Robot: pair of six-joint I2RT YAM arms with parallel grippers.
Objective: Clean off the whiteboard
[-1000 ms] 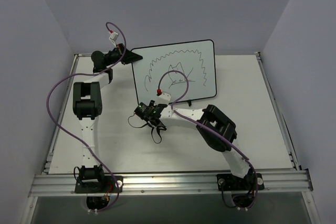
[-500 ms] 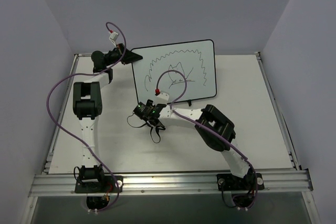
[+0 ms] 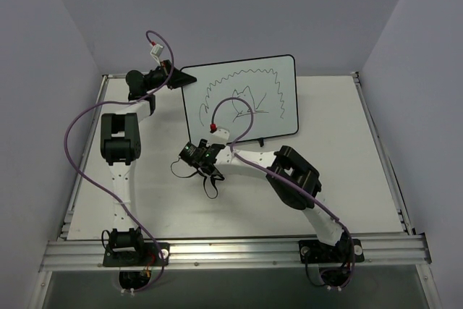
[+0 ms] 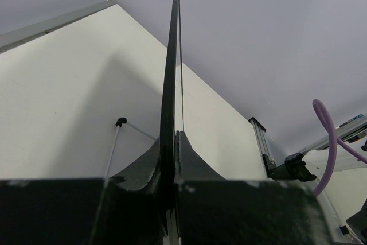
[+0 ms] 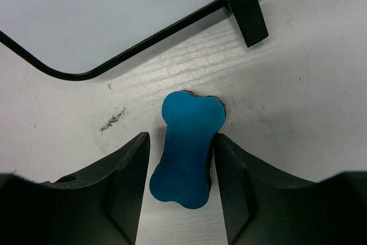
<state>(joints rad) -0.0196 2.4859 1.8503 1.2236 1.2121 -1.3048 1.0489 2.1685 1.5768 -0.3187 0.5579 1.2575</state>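
- The right fingers [image 5: 127, 182] are spread, one on each side of the blue bone-shaped eraser [image 5: 186, 150], which lies flat on the worktop [image 5: 298, 101].
- The eraser's long axis runs almost straight ahead from the wrist, leaning slightly to one side. We judge that closing the fingers would pinch it across its narrow waist.
- One finger looks to be touching or nearly touching the eraser's side, while the other shows a gap, so we do not count it as gripped yet.
- The whiteboard [image 3: 278, 81] stands just ahead of these fingers. Its lower corner and one black foot [image 5: 248, 18] are beyond the eraser's far end.
- The marker scribbles [image 3: 242, 103] are higher up the board, so we expect the eraser must be lifted and carried forward.
- The left fingers [image 4: 146, 167] are pinched on the board's edge at its far upper corner, steadying it.
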